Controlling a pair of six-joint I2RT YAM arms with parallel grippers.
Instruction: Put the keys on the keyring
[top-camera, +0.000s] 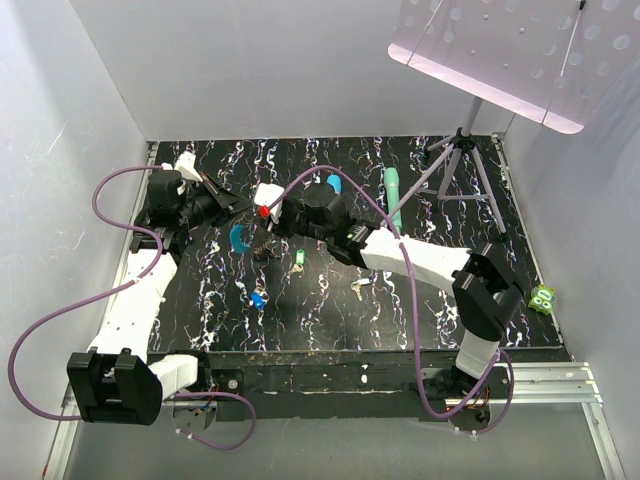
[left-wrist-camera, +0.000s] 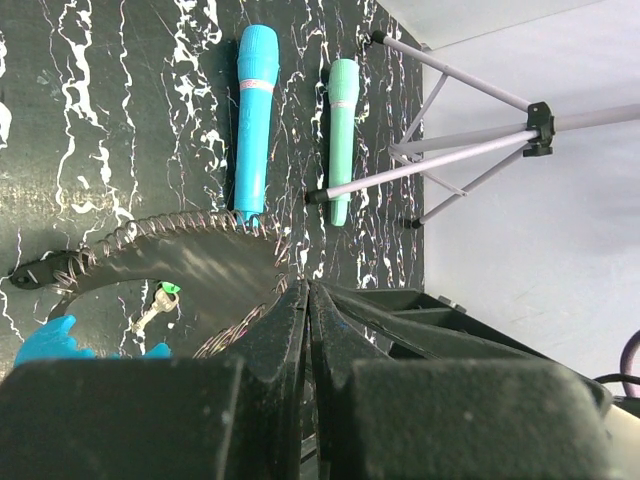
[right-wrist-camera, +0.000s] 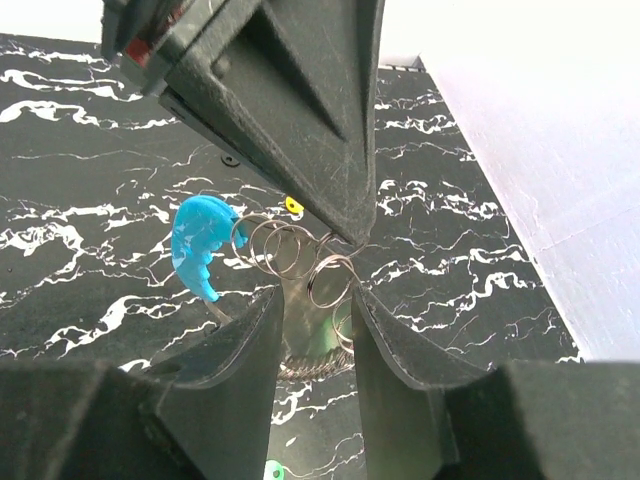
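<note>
Pinching the wire loops of the keyring (right-wrist-camera: 200, 245), the left claw (left-wrist-camera: 307, 290) is pressed together over the table, left of the middle (top-camera: 330, 320). Our right claw (right-wrist-camera: 315, 300) stands spread just beside it, a finger on either side of the dangling loops, gripping nothing we can make out. The loose keys lie nearer than both claws: green key (top-camera: 298, 260), blue key (top-camera: 258, 298), and cream key (top-camera: 358, 288) further right. We judge the right arm closer to them, so fetching one means reaching toward the near edge.
</note>
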